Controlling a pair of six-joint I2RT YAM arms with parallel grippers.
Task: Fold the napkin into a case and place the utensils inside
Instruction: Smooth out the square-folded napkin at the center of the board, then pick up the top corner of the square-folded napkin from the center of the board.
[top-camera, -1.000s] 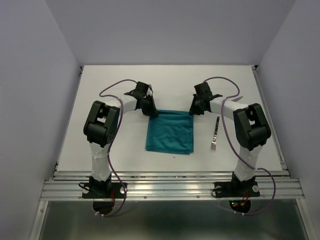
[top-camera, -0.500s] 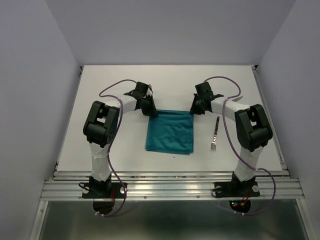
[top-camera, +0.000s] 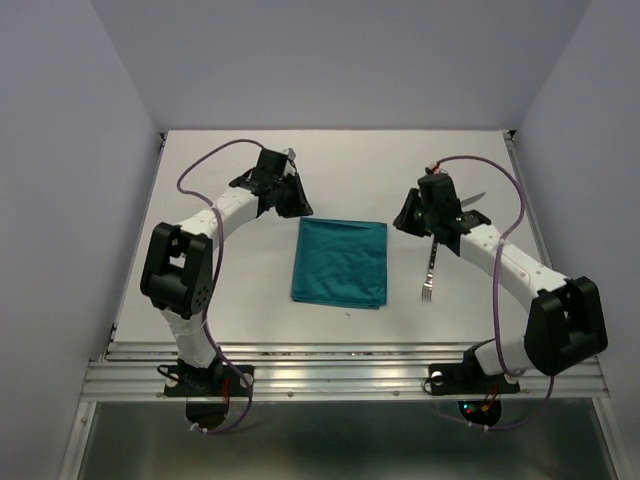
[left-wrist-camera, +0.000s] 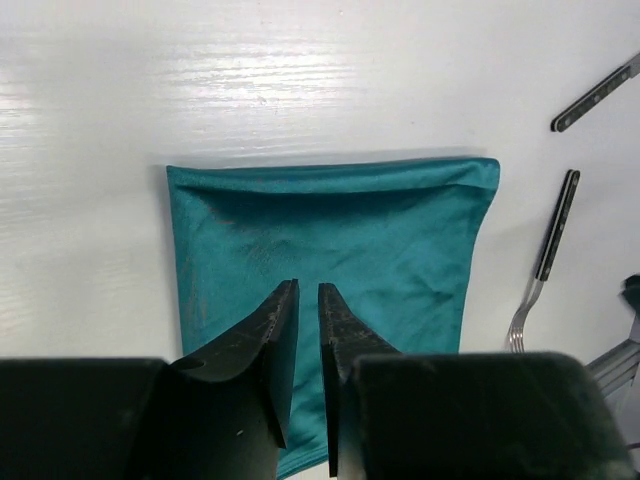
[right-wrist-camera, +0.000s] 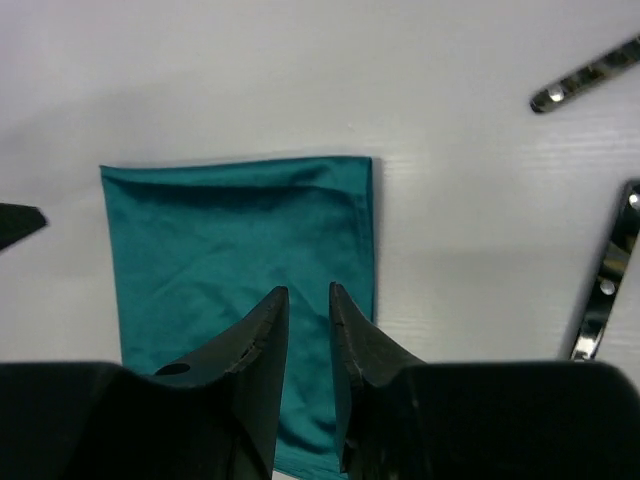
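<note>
Left wrist view, left fingers (left-wrist-camera: 281, 335) slightly parted, empty, not touching folded napkin (left-wrist-camera: 340, 225), right fingers (right-wrist-camera: 264, 335) likewise

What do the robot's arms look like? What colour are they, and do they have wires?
The left arm and the right arm are white tubes joined by chunky black joints. A thin purple cable loops along each one. The left gripper and the right gripper each have two black fingers that taper to pointed tips. Small red and green lights glow by the right arm's base.
</note>
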